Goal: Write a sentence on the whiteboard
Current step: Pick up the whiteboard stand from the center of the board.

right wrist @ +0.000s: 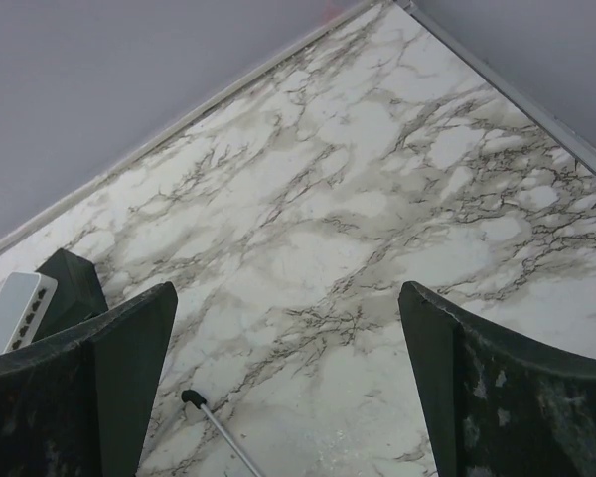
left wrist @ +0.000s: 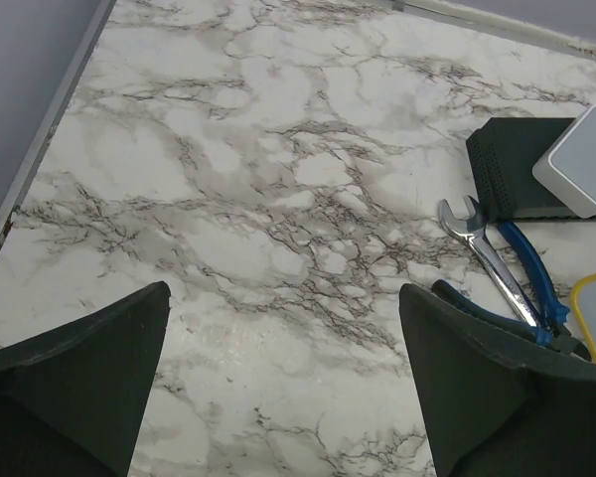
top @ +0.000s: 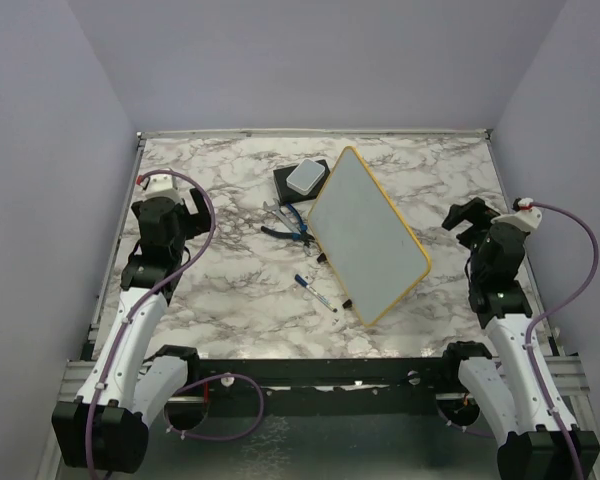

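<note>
The whiteboard (top: 368,238) is standing right of centre on the marble-patterned table (top: 230,290). It is turned on a diagonal, so that one rounded corner is pointing toward the far edge and another toward the near edge, and its face is showing plain white inside the thin yellow frame. A small grey-and-black box (top: 302,178) is sitting just beside the board's far-left side. In front of that box a wrench (left wrist: 480,241) and blue-handled pliers (left wrist: 528,270) are lying close together, with the pliers reaching almost to the yellow frame. A marker pen (top: 315,292) is resting on the marble just left of the board's near-left side, apart from it. The left gripper (left wrist: 283,293) is hovering over the left part of the table, well apart from the board. Its jaws are standing spread wide with only bare marble showing between them, so it is gripping nothing. The right gripper (right wrist: 286,293) is hanging near the board's right side, likewise gaping wide and carrying nothing. At the bottom of the right wrist view a thin pale rod (right wrist: 194,399) with a black tip is poking in. It may be one of the board's feet, though the view is too tight to be sure.
</note>
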`<state>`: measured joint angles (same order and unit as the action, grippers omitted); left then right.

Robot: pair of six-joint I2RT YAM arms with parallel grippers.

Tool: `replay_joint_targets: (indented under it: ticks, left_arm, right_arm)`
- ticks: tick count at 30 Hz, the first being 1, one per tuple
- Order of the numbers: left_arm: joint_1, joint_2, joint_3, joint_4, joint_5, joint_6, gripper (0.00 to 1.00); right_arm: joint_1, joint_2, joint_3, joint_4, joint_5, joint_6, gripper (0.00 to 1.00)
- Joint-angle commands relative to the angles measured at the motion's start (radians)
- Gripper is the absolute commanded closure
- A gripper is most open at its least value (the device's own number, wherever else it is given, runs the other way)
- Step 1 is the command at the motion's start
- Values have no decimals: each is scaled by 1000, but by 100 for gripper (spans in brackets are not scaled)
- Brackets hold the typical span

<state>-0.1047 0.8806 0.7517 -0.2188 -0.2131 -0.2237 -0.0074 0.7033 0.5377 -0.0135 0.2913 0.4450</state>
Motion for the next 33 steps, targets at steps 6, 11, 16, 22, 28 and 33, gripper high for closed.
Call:
replay_joint_targets:
  ticks: [6, 11, 16, 22, 28, 33]
  left_arm:
    - [4, 18, 30, -4, 88, -34, 1]
    - [-27, 22, -23, 49, 310, -92, 1]
    - [-242, 9, -87, 166, 327, -163, 1]
    - [-530, 78, -206, 476, 364, -205, 7]
    - [-805, 318, -183, 624, 331, -112, 10]
    - [-914, 509, -127, 693, 375, -29, 19]
  right_arm:
    - [3, -24, 56, -67, -38, -13, 2]
    - [3, -19, 111, -108, -66, -25, 2]
    - [3, 0, 203, -176, -102, -34, 2]
    - [3, -2, 278, -220, -151, -25, 2]
    - [3, 10, 378, -264, -188, -43, 2]
    - [3, 13, 439, -292, -204, -55, 2]
